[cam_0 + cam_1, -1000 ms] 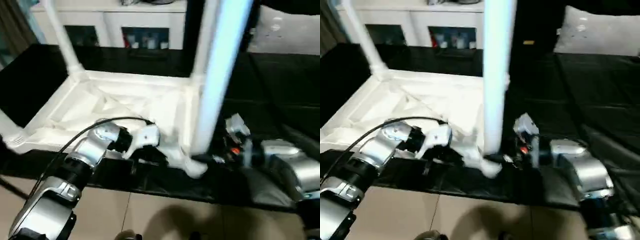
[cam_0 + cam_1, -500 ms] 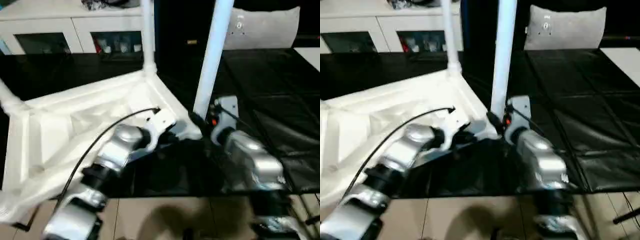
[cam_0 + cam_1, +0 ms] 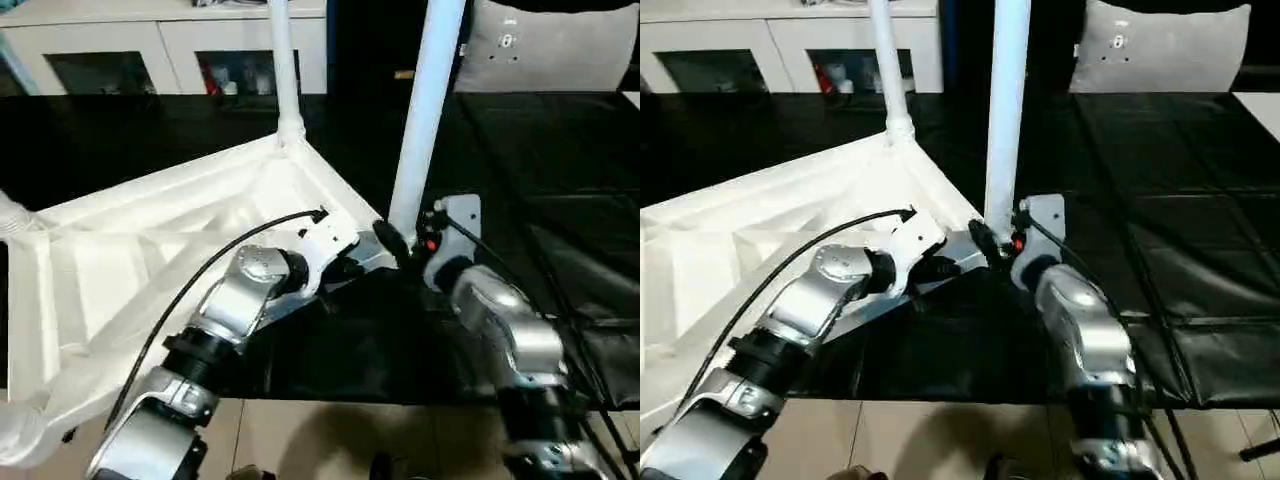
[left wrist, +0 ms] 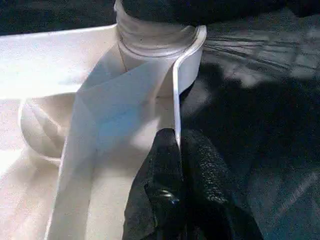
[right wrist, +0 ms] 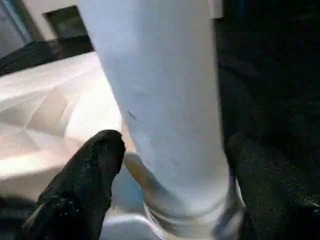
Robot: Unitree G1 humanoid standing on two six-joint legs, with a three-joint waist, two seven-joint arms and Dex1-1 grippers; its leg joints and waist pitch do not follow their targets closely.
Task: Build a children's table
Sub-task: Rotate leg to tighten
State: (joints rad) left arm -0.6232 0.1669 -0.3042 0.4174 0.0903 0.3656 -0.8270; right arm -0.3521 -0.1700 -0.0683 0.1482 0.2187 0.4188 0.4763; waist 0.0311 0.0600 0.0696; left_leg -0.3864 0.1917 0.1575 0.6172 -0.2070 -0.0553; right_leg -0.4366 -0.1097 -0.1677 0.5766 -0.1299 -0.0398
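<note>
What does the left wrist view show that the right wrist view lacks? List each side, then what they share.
Left wrist view: the left tool closed on the thin table rim beside a corner socket.
Right wrist view: the right tool open, its fingers standing either side of the upright leg; a cabinet behind.
Both: the white table's underside and the black work surface.
</note>
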